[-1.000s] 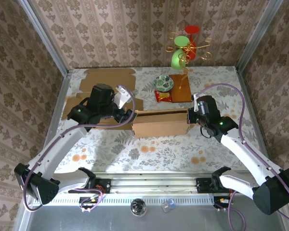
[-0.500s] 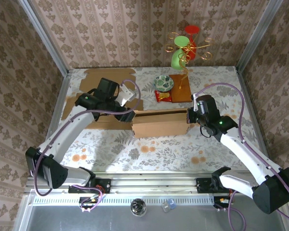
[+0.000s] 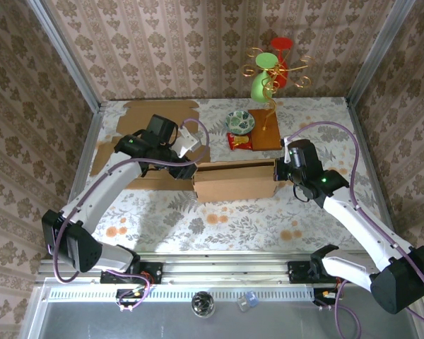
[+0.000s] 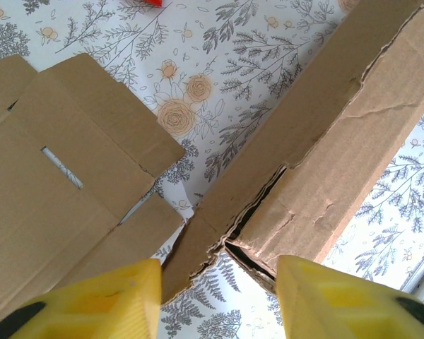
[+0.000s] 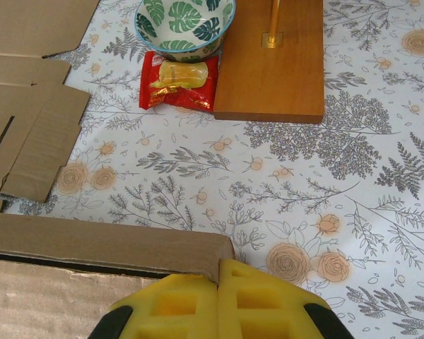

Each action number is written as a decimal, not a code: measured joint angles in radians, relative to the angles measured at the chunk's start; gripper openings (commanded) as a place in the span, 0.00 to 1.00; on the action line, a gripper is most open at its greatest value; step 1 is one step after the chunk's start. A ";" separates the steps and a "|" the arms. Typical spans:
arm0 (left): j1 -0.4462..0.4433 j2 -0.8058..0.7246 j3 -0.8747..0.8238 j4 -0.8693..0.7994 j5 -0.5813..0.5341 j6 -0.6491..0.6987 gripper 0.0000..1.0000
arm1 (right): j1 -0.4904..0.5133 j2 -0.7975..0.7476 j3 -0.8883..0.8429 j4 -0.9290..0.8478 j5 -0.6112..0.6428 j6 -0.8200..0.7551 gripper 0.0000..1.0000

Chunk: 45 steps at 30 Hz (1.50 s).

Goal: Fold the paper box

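Paper box (image 3: 234, 183) corner between left claw (image 4: 218, 282) fingers (image 4: 113, 296); right claw (image 5: 219, 275) opposite end.

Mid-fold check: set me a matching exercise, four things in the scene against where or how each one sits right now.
Things:
1. leaf-pattern bowl
2. red packet
3. left gripper
4. right gripper

Places or states:
A. shut on the right end of the paper box
B. lying flat on the table, on the bowl's near side
C. jaws apart, the box's left corner between them
D. upright, left of the wooden base, behind the packet

Pairs: 1-D, 2-B, 3-C, 4-A
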 measured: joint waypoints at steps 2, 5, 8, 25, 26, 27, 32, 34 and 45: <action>0.000 0.002 0.000 0.000 -0.001 0.003 0.36 | 0.000 0.000 0.000 0.000 0.000 0.000 0.00; -0.001 0.013 0.000 0.001 -0.001 0.002 0.33 | 0.000 0.000 0.000 0.000 0.000 0.000 0.00; -0.002 0.023 0.000 0.002 -0.003 0.002 0.31 | 0.000 0.000 0.000 0.000 0.000 0.000 0.00; -0.057 0.025 -0.018 0.002 -0.050 -0.064 0.18 | 0.010 0.018 0.004 0.014 0.011 0.031 0.00; -0.062 0.025 -0.020 0.003 -0.056 -0.084 0.15 | 0.014 0.019 0.005 0.015 0.018 0.035 0.00; -0.066 0.025 -0.022 0.002 -0.062 -0.105 0.13 | 0.018 0.021 0.005 0.015 0.026 0.040 0.00; -0.075 0.024 -0.022 0.005 -0.083 -0.211 0.09 | 0.031 0.034 0.012 0.018 0.053 0.056 0.00; -0.077 0.023 -0.022 0.008 -0.089 -0.259 0.07 | 0.034 0.039 0.016 0.018 0.060 0.060 0.00; -0.079 0.039 0.016 -0.047 -0.080 -0.455 0.04 | 0.044 0.041 0.017 0.018 0.074 0.076 0.00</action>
